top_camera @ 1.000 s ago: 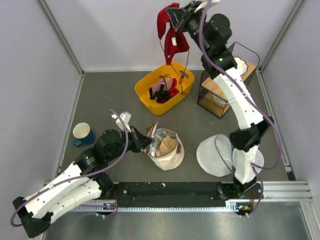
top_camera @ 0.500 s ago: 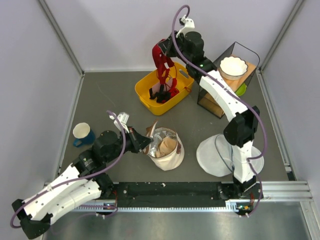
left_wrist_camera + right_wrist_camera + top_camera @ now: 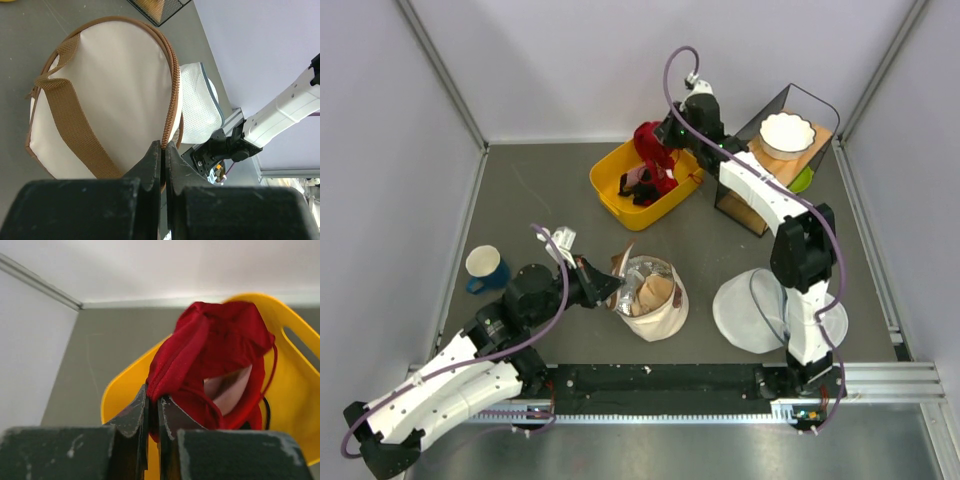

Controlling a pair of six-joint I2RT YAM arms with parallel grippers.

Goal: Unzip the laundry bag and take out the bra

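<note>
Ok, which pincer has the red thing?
The right pincer, above the yellow plastic tub, grips the red fabric bra. The left pincer pinches the brown zipper band on the cream canvas laundry bag.

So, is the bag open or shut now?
Open. From above, the bag shows its silvery lining, and the left gripper holds its lid aside, jaws shut on the zipper band.
</note>
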